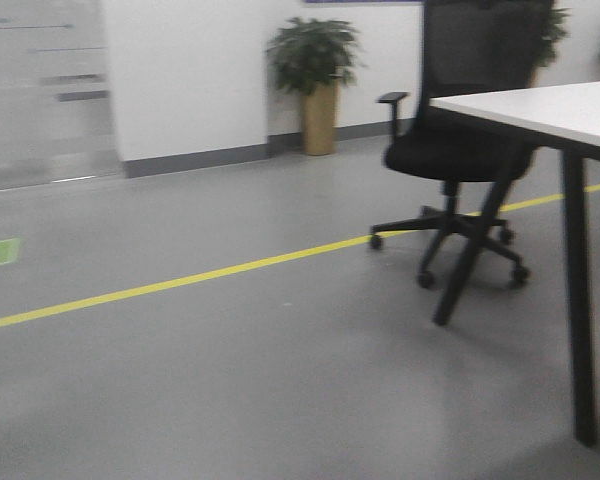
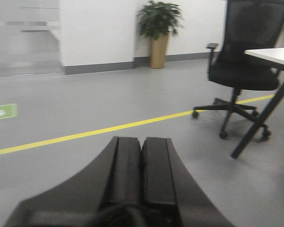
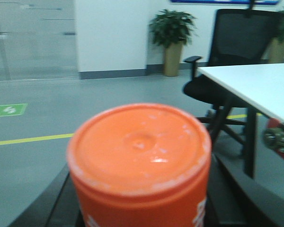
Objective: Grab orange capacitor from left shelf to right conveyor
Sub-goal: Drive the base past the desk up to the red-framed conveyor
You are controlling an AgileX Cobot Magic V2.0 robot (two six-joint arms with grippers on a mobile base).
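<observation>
Orange capacitor (image 3: 139, 156) tight inside right hand (image 3: 143, 201)

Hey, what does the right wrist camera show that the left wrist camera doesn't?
Only the right wrist view shows the orange capacitor, close up and held in the right gripper, plus a blurry red metal piece at the frame's right edge. Only the left wrist view shows the left gripper, shut with nothing between its fingers. Both show the yellow floor line, the green floor sign, the potted plant, the black office chair and the white table.
</observation>
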